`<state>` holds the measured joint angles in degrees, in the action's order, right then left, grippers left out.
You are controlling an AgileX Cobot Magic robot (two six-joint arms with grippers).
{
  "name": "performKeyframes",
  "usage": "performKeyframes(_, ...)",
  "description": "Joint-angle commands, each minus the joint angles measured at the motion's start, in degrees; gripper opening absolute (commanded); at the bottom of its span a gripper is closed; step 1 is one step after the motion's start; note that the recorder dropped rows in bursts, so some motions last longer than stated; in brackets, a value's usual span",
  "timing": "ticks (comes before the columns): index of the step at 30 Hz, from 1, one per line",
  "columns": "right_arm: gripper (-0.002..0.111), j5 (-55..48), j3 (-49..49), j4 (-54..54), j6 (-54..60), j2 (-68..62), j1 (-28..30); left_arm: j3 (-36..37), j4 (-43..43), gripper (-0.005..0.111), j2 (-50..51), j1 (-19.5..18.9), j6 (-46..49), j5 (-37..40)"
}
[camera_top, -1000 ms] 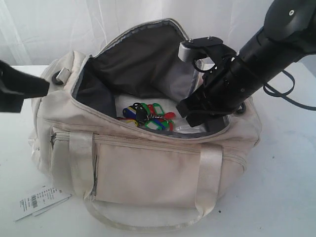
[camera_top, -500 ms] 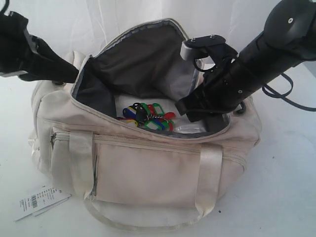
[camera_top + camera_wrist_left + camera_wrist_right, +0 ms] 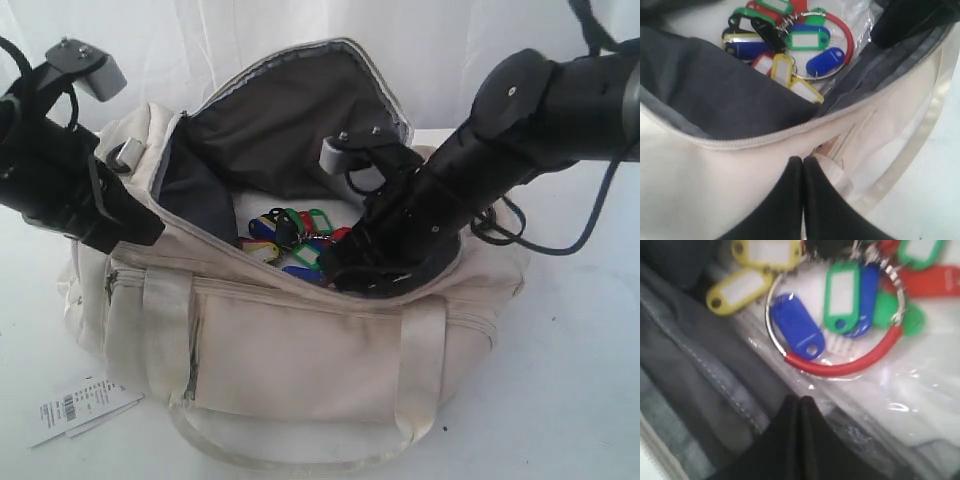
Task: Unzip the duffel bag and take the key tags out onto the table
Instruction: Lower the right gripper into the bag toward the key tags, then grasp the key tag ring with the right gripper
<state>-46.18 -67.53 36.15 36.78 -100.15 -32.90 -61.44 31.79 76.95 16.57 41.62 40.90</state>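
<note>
The cream duffel bag [image 3: 300,350] stands unzipped on the white table [image 3: 560,400], its mouth gaping and its dark lining showing. The key tags [image 3: 295,240], in yellow, blue, green, red and black on rings, lie inside on the bag's floor [image 3: 790,40] [image 3: 840,305]. My right gripper [image 3: 338,275] reaches down into the opening; it is shut and empty, with its tip [image 3: 801,399] just short of the red ring. My left gripper [image 3: 150,235] is shut too, its tip [image 3: 803,159] above the bag's left end, near the zip edge.
A white paper barcode tag [image 3: 80,405] lies on the table at the bag's front left corner. Clear plastic wrap [image 3: 900,390] lies under and beside the key tags. A black cable [image 3: 560,235] trails behind the right arm.
The left arm has swung in from the left edge and down over the bag's left end. The right gripper has dropped lower and leftward into the bag, closer to the key tags.
</note>
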Motion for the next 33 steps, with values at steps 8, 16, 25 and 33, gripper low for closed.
performKeyframes(8,0.0,-1.16,-0.11,0.27,9.91,-5.01,-4.54,2.91,2.91,0.0,-0.16,0.17,0.67,-0.6)
performKeyframes(16,0.003,9.0,-6.77,-4.75,17.51,-0.33,-4.54,2.91,4.58,0.0,-0.16,0.17,0.67,-0.26)
performKeyframes(25,0.062,12.59,-6.77,-9.47,-4.57,-3.48,-1.94,2.91,5.51,0.0,-0.16,0.17,0.55,-0.16)
performKeyframes(33,0.06,10.22,-7.29,-8.1,-10.39,-6.7,-1.76,2.91,5.51,0.0,-0.16,0.17,0.47,0.43)
